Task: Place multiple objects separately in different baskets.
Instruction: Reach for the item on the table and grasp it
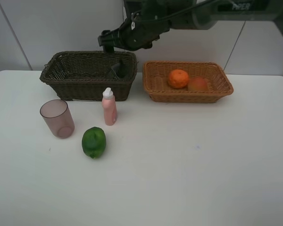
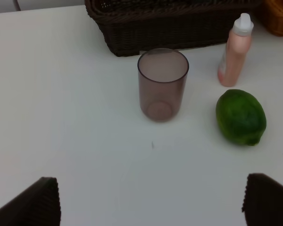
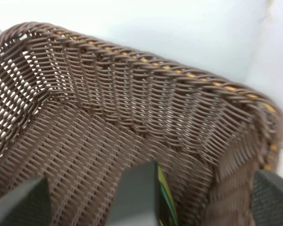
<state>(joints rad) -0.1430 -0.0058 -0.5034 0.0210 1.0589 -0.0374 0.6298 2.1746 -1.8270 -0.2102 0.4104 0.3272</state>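
Note:
The dark brown basket point(image 1: 87, 84) stands at the back left and holds the dark green pump bottle point(image 1: 119, 70), which leans against its right wall. My right gripper point(image 1: 109, 43) hovers open above that basket. In the right wrist view the gripper point(image 3: 146, 202) has its jaws wide apart, with the bottle point(image 3: 139, 193) between and below them, not gripped. The light tan basket point(image 1: 155, 87) holds the orange point(image 1: 178, 78) and the reddish-orange fruit point(image 1: 197, 84). The mauve cup point(image 1: 57, 117), pink bottle point(image 1: 109, 107) and lime point(image 1: 94, 142) stand on the table. My left gripper point(image 2: 151, 202) is open, well above the table.
The white table point(image 1: 188, 160) runs to a white wall behind the baskets. In the left wrist view the lime point(image 2: 240, 117) and the pink bottle point(image 2: 236, 52) stand beside the cup, in front of the dark basket point(image 2: 170, 33).

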